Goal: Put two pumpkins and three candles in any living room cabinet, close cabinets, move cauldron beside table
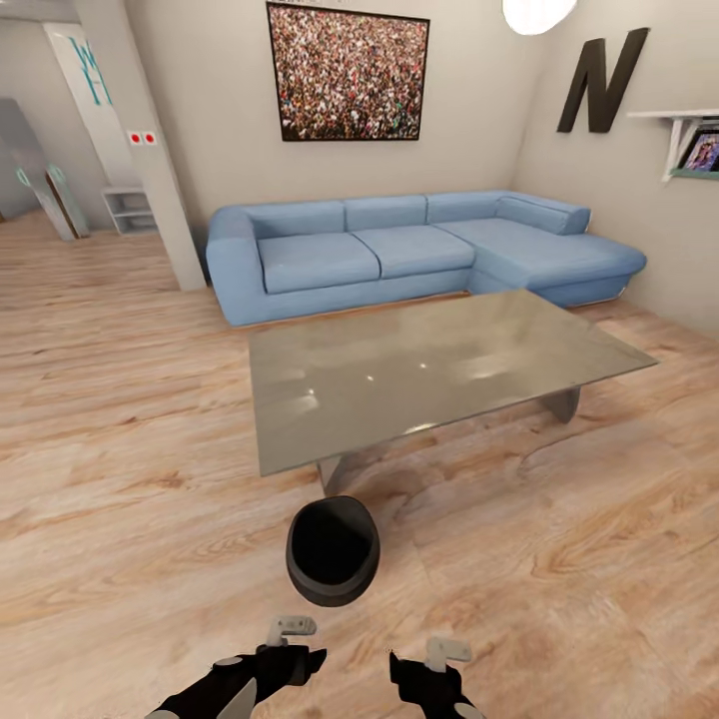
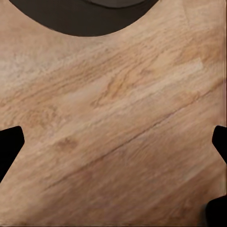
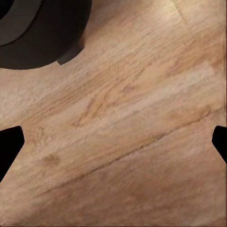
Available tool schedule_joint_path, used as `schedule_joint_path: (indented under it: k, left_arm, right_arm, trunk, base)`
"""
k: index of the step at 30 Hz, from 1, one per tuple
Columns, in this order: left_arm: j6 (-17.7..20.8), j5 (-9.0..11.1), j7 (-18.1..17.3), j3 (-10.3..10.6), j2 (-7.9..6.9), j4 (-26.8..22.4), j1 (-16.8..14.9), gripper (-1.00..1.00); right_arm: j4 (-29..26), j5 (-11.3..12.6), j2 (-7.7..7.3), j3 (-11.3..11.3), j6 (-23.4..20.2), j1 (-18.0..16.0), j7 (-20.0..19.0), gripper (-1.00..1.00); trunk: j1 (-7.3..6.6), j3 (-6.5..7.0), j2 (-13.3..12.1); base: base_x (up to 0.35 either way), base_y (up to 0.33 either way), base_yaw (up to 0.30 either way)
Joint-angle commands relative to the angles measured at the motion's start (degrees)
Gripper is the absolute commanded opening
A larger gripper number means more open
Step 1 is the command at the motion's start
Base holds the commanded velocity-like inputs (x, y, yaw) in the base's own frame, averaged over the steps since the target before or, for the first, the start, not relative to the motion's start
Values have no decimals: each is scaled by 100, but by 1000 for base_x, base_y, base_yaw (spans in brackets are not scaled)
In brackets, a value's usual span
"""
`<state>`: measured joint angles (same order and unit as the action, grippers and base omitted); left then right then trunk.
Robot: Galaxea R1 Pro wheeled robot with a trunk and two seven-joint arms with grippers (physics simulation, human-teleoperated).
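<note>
Cauldron (image 1: 333, 550) sits upright on the wood floor (image 1: 120, 479), mouth up, no real long axis, just short of the glass tabletop (image 1: 429, 364) edge. Left end effector (image 1: 288, 649) and right end effector (image 1: 424, 667) are spread, holding nothing, hovering just behind it. Risk: a one-sided nudge could tip or roll that round belly, or knock it into the table base.

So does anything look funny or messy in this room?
Just one thing: a black cauldron sits upright on the wooden floor, by the near edge of the glass coffee table. A pot on a living-room floor looks odd. Nothing is spilled or broken, and the blue sofa looks tidy.
</note>
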<state>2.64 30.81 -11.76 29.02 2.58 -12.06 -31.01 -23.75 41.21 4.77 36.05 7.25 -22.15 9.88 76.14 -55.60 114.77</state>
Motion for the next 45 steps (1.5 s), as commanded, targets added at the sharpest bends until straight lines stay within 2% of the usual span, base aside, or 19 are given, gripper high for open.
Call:
schedule_joint_path:
  k: [1, 17, 29, 41, 45]
  left_arm:
    - [30, 48, -10, 16, 0, -6, -1, 100]
    - [26, 47, -4, 9, -2, -5, -1, 100]
    - [26, 46, -2, 8, 6, -3, -1, 100]
    - [26, 48, -1, 1, -5, -4, -1, 100]
    - [26, 48, -2, -1, -10, -6, -1, 100]
  right_arm:
    - [4, 59, -2, 40, 31, -7, 1, 100]
    - [11, 96, 1, -16, 45, -9, -74, 100]
    - [26, 358, 5, -24, 48, -7, -74, 100]
    - [38, 473, -38, -28, 48, -9, -73, 100]
    - [38, 679, -46, -28, 48, -9, -74, 100]
  trunk:
    - [-27, 15, -40]
    - [-378, 334, -681]
    - [-642, 582, -1163]
    - [-905, 829, -1644]
    - [-993, 912, -1804]
  base:
    - [-326, 0, -279]
    - [-322, 0, -280]
    - [-267, 0, -280]
    - [-43, 0, -280]
    - [-1, 0, -280]
